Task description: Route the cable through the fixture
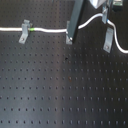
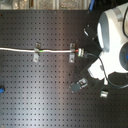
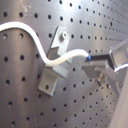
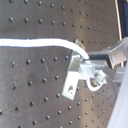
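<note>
A robotics lab bench: a black perforated optical breadboard (image 2: 45, 100) carries bolted metal clip fixtures (image 1: 24, 32), with the white robot arm (image 2: 112, 37) above.

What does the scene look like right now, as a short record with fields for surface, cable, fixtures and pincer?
surface: black perforated board
cable: white cable with a green band, running across the board in the first exterior view
fixtures: three metal clips; left clip and middle clip have the cable through them; right clip has it alongside
pincer: pincer shut on the cable near a clip in the first wrist view
arm: white arm at the second exterior view's right
</note>
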Motion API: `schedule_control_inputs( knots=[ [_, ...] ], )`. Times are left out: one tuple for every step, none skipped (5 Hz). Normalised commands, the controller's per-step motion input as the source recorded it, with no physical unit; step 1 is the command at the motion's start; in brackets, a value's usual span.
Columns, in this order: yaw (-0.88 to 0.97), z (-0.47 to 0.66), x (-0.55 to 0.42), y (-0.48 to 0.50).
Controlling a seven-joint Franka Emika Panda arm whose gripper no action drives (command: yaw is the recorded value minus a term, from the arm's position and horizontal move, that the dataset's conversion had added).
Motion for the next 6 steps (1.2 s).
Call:
schedule_control_inputs(
  knots=[
    [0.0, 0.09, -0.166, -0.127],
    [0.11, 0.04, -0.071, -0.05],
    [0.23, 0.07, -0.059, 0.037],
    [0.43, 0.08, -0.035, 0.026],
    [0.13, 0.08, -0.177, -0.075],
    [-0.02, 0.09, -0.245, -0.11]
  ],
)
